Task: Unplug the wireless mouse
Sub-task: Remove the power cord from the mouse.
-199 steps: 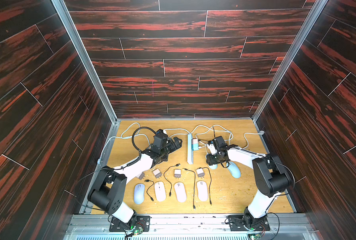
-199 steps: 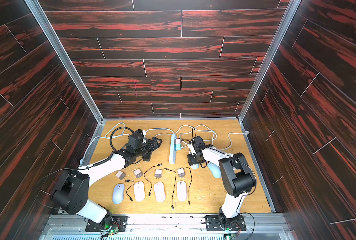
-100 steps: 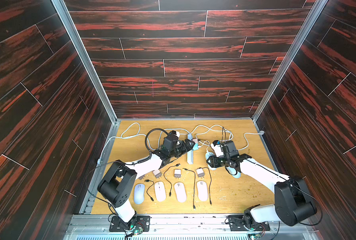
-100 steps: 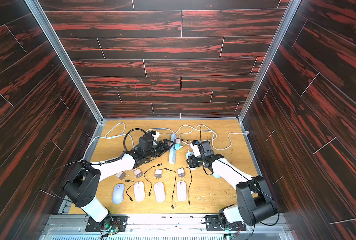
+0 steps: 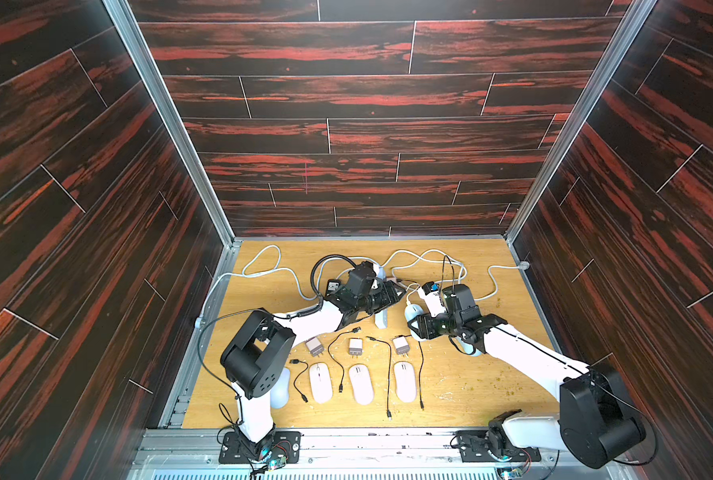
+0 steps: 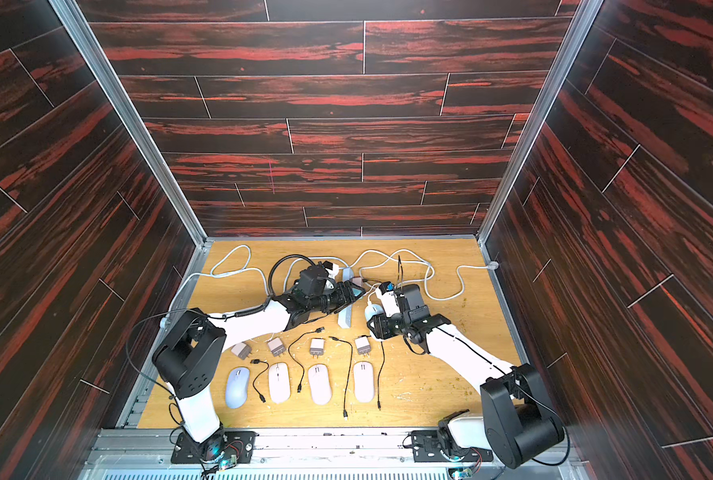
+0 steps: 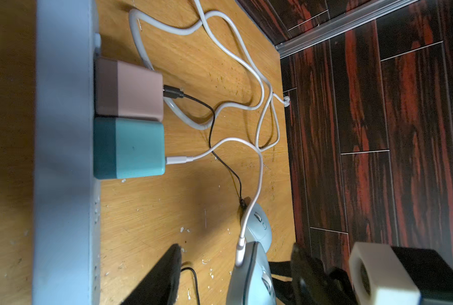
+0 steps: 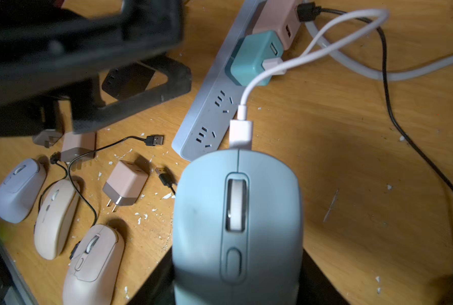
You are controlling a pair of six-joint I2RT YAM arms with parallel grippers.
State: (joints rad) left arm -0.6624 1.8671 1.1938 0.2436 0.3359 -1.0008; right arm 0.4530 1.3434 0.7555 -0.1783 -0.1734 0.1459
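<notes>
The blue wireless mouse (image 8: 237, 224) was just right of the table's (image 5: 471, 386) middle, clamped in the right gripper's (image 8: 236, 287) jaws. A white plug (image 8: 241, 132) was in its nose, wired to a teal charger (image 8: 254, 56) on the power strip (image 5: 381, 320) at the mouse's 9 o'clock. The left gripper (image 7: 234, 274), at 10 o'clock, had its jaws apart still short of the plug.

The worktop (image 8: 352, 158) is light wood-grain board with a matt finish. The blue mouse (image 8: 206, 211), the power strip (image 8: 206, 111) and the teal charger (image 8: 251, 58) are smooth matt plastic, and the white cable (image 8: 242, 109) has a slight sheen. The walls (image 5: 346, 95) are dark, red-streaked wood-look planks, and the corner posts (image 5: 167, 116) are pale metal.
</notes>
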